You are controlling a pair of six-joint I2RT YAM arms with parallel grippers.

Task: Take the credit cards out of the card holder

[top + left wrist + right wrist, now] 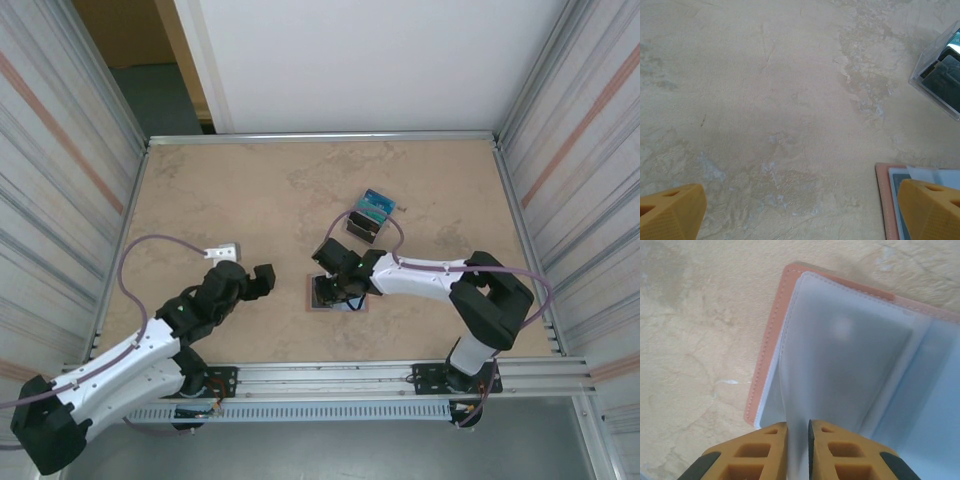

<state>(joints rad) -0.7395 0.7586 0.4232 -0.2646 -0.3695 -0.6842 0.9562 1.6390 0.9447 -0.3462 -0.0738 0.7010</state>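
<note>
Left hand (252, 282), lower left of centre: spread wide, empty, above tabletop (220, 190). Card holder (765, 360), frame centre: lying open. Right hand (797, 432): pinched on its pale leaf (840, 355), card or sleeve unclear. Step: extraction. Next: right hand opens, holder not pinned.

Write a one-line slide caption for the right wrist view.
Right gripper pinches a translucent inner leaf of the open pink card holder on the table.

Bright, even overhead light; wrist close-ups slightly soft.
</note>
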